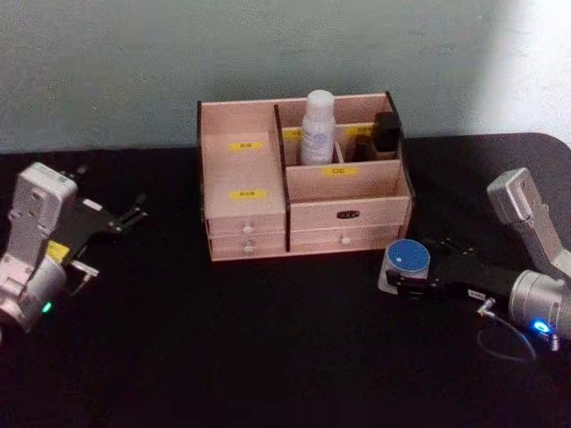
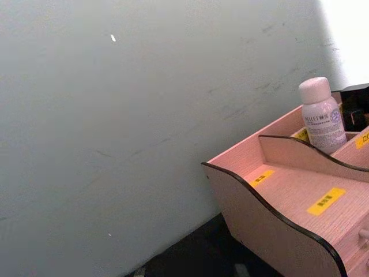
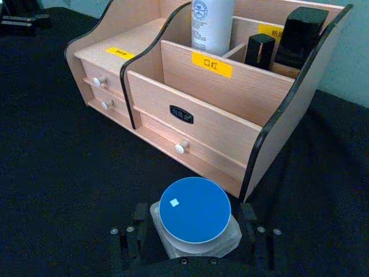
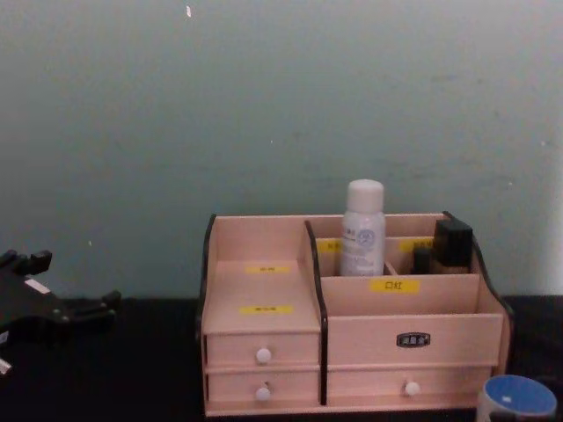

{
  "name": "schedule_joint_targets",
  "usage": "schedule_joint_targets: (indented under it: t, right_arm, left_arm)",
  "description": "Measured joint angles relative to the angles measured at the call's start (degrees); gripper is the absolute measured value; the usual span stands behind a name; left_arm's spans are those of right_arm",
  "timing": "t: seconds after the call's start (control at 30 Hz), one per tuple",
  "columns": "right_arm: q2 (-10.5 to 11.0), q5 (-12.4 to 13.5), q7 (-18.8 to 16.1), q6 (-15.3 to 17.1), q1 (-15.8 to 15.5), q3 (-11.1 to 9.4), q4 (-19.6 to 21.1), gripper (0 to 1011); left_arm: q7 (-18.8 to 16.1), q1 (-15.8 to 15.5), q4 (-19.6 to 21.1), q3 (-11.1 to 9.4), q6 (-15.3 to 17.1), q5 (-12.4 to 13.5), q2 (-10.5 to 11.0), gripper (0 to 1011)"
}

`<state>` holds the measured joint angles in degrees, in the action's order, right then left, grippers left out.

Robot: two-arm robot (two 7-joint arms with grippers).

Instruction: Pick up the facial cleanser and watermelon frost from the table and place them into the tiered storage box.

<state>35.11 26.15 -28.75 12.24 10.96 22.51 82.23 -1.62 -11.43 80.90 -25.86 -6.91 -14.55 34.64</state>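
the right tool [image 3: 195, 218] is open around the blue-lidded watermelon frost jar [image 3: 195, 208], which sits low on the desk [image 1: 268, 339] between its jaws. the tiered storage box [image 3: 230, 124] stands just ahead of the tool. the white facial cleanser bottle [image 1: 317, 129] already stands in a back compartment, so the second pick looks to be in hand. next, i judge, comes a grip and a lift above the box's front wall, then forward over a free compartment. the left tool [image 1: 125, 218] is parked, jaws apart, well off to the side.
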Motion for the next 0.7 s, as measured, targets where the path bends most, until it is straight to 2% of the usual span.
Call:
schedule_joint_targets:
  t: [0.7]
  right_arm:
    - [0.1, 0.0, 0.0, 0.0, -0.1, 0.0, 0.0, 1003]
  left_arm:
    - [0.0, 0.0, 0.0, 0.0, 0.0, 0.0, 0.0, 1001]
